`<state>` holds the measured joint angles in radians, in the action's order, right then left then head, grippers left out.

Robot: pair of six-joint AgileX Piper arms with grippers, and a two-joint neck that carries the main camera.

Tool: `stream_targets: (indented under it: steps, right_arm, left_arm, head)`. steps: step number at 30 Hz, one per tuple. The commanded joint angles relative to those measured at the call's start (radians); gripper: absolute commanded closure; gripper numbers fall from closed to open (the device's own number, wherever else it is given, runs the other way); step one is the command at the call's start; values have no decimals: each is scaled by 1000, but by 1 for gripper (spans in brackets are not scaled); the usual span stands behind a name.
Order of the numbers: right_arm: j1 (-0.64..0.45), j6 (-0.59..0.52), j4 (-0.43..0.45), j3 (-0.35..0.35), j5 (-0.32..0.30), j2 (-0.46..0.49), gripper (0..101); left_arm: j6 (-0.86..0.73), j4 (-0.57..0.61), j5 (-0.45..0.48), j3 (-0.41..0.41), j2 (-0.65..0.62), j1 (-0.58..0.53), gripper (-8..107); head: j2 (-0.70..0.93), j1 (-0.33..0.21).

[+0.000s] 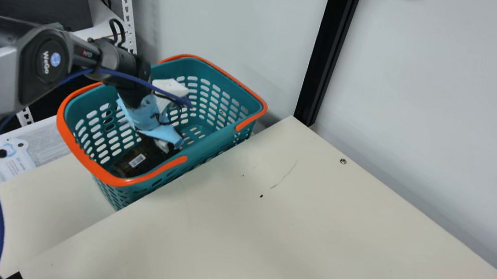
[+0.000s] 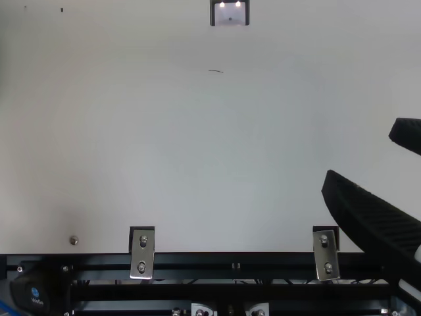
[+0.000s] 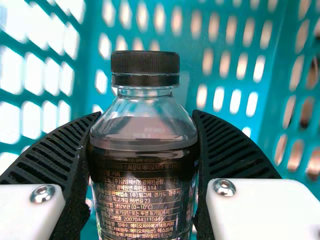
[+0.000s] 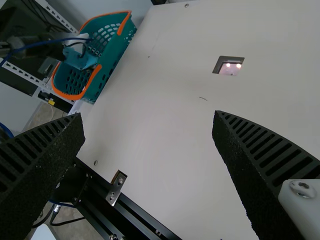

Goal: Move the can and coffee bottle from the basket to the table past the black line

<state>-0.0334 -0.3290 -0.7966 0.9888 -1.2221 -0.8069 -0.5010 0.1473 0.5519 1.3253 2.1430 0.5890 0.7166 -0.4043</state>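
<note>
The left fingers (image 3: 60, 147) clasp the coffee bottle (image 3: 145, 175) by opposite sides inside the basket (image 1: 208, 147), likely to steady it for lifting, while the empty right fingers (image 4: 267, 155) stand wide apart.

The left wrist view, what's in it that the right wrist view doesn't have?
The left wrist view has the coffee bottle's black cap and printed label, up close, between my left fingers.

The right wrist view has the cream table, a black-framed shiny square in it, a black rail and my right fingers, spread apart.

Both show the teal basket with its rows of holes.
</note>
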Motion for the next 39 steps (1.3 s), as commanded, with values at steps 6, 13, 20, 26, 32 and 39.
stream_targets:
  steps: [6,13,20,26,32,39]
  right_arm:
    - [0,0,0,0,0,0,0]
    - [0,0,0,0,0,0,0]
    - [0,0,0,0,0,0,0]
    - [0,0,0,0,0,0,0]
    - [0,0,0,0,0,0,0]
    - [0,0,0,0,0,0,0]
  left_arm:
    - [-31,178,-104,-10,-189,-8,89]
    - [-31,337,-160,-27,-363,-44,89]
    - [24,430,-192,-63,-518,-108,89]
    - [107,446,-190,-118,-652,-186,89]
    - [246,391,-186,-182,-780,-282,89]
    - [481,255,-161,-228,-895,-408,89]
  head:
    - [11,-29]
    - [11,-29]
    - [11,-29]
    - [11,-29]
    - [11,-29]
    - [11,-29]
